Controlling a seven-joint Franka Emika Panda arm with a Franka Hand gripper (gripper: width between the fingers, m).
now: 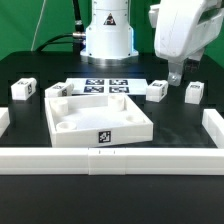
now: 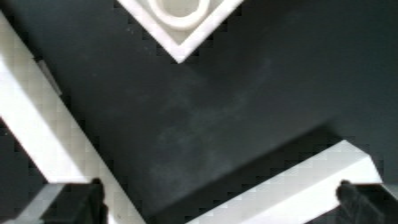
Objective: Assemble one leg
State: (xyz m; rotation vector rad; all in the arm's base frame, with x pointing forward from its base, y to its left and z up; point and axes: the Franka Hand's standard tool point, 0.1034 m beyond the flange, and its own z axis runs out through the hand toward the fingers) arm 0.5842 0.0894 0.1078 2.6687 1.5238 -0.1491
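Note:
Four small white legs stand on the black table in the exterior view: two at the left (image 1: 22, 90) (image 1: 57, 90) and two at the right (image 1: 157, 91) (image 1: 194, 93). My gripper (image 1: 175, 74) hangs above the table well in front of the two right legs and touches neither. In the wrist view my gripper (image 2: 217, 202) is open and empty. Its dark fingertips (image 2: 71, 205) show far apart over the white rails. No leg shows in the wrist view.
The large white square tray-like part (image 1: 70, 125) lies in the middle. One of its corners with a round hole shows in the wrist view (image 2: 178, 38). The marker board (image 1: 105, 87) lies behind it. White rails (image 1: 110, 158) (image 1: 213, 125) border the table. The robot base (image 1: 108, 35) stands at the back.

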